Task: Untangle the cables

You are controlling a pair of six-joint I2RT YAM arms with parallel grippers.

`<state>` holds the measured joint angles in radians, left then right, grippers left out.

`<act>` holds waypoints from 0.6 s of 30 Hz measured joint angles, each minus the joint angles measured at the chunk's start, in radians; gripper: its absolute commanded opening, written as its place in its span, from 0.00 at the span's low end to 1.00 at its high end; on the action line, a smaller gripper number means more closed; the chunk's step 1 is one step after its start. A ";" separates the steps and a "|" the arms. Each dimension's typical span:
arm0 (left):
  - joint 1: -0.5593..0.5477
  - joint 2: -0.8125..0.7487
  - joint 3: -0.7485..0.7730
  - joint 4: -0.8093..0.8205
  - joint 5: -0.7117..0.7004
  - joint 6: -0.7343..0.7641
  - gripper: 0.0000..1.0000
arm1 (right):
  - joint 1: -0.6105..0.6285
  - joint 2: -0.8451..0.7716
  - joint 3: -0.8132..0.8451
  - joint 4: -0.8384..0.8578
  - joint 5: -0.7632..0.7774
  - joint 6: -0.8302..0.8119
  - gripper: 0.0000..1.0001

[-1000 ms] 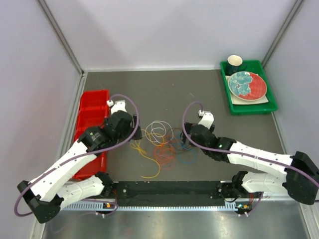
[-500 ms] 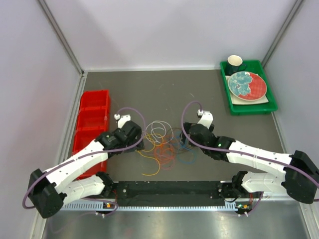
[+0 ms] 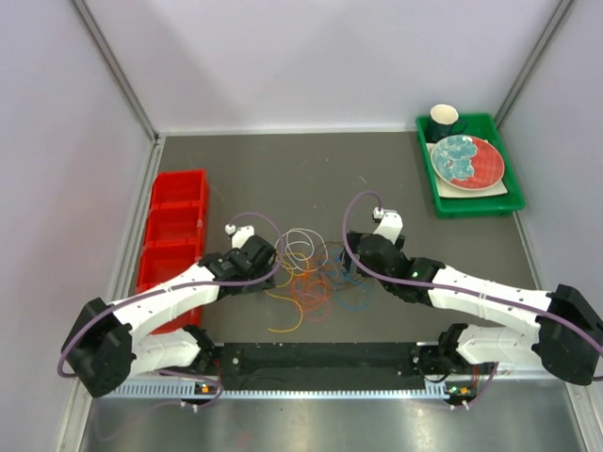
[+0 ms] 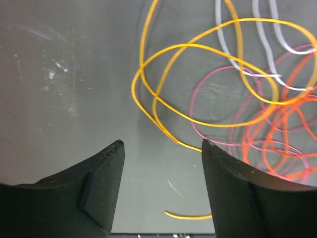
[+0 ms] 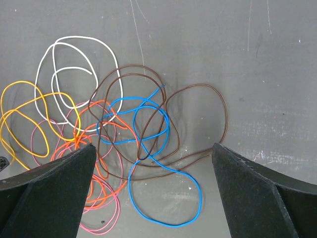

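You are looking at one tangle of cables [image 3: 311,275] lying mid-frame in the top view, between your two grippers. Six are showing in the right wrist view, one of each: white wire [image 5: 74,37], yellow wire [image 5: 20,82], pink wire [image 5: 117,208], orange wire [image 5: 79,144], brown wire [image 5: 198,85], blue wire [image 5: 199,196]. Your left gripper [image 4: 162,144] is hovering spread over the yellow loops. Your right gripper [image 5: 153,146] is gaping wide above the brown and blue ones.
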<state>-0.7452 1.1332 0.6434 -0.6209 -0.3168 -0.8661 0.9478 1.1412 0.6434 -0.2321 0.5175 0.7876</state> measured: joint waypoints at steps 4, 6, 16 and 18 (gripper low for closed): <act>0.000 0.025 -0.021 0.024 -0.026 -0.002 0.58 | 0.000 0.000 0.000 0.000 0.000 0.000 0.99; 0.000 0.043 -0.025 0.047 -0.046 0.000 0.56 | 0.000 0.004 0.000 0.000 0.000 -0.001 0.99; 0.005 0.124 -0.029 0.150 -0.105 0.008 0.34 | 0.000 0.020 0.002 0.000 -0.004 -0.001 0.99; 0.005 0.147 -0.030 0.164 -0.110 0.011 0.30 | 0.000 0.020 0.005 -0.002 -0.004 -0.001 0.99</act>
<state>-0.7399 1.2800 0.6132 -0.4568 -0.4271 -0.8555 0.9478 1.1614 0.6483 -0.2337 0.5137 0.7864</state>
